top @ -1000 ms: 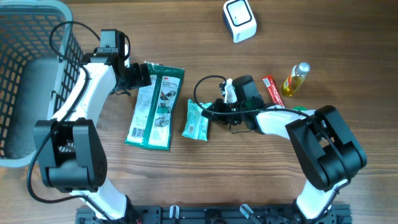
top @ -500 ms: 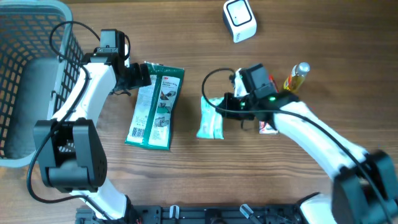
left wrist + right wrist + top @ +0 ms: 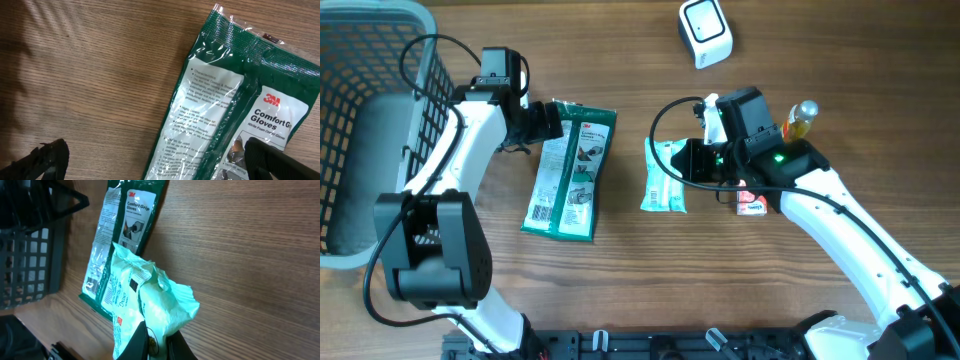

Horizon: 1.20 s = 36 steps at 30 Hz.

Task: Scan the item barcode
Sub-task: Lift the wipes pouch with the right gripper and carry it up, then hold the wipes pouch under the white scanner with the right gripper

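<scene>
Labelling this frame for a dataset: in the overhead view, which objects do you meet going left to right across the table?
basket → green gloves pack → mint packet → white scanner → red packet → yellow bottle

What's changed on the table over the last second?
The right hand, shut on the light green packet, carried it to the right, away from the glove pack and slightly toward the scanner; its arm swung out with it. Nothing was let go. The left hand stayed open over the glove pack's top end; glove pack, scanner and basket did not move.
</scene>
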Tool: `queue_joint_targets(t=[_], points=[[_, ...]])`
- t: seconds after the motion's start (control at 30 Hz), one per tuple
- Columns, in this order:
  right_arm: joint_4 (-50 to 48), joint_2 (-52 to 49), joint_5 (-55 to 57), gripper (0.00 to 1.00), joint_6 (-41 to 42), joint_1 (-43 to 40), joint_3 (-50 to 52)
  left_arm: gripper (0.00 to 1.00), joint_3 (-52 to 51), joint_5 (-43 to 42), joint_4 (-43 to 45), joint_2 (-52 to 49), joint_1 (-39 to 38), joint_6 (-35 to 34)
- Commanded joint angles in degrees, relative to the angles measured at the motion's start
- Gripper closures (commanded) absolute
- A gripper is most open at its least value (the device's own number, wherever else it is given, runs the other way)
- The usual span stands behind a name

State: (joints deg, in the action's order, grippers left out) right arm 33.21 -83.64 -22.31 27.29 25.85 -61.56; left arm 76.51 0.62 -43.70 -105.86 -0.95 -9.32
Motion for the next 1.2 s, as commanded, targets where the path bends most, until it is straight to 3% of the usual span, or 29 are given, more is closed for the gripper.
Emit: queue_joint_targets(t=[0.0,0.27,0.4,0.6,0.73,1.17], points=[[2.47,0.92,3.61,0.96,-6.10,0.33,-3.91,0.00,0.55,0.52,-0.04,0.48,0.33,-0.52],[21.14,-2.16,18.56,0.96,-20.41,0.33,-32.98,0.00,0.55,0.52,-0.07,0.48,0.33,-0.52],[20.65,-6.01,31.32,0.96,-30.40,0.33,-44.68,0.00,0.55,0.52,-0.04,0.48,0.33,-0.52],[7.43,-13.99,40.02,0.96,-45.66,0.33,-44.72,0.00,0.55,0.52,-0.04,0.48,0.33,-0.52],[-7.26,-24.83,54.16,0.96,-55.69,0.33,-44.72,0.00,0.55,0.52,-0.04,0.48,0.33,-0.52],[-61.13,-53.29,64.96,0.96,-88.21,0.26,-44.72,0.00,0.55,0.52,-0.04,0.48,0.33,-0.52]])
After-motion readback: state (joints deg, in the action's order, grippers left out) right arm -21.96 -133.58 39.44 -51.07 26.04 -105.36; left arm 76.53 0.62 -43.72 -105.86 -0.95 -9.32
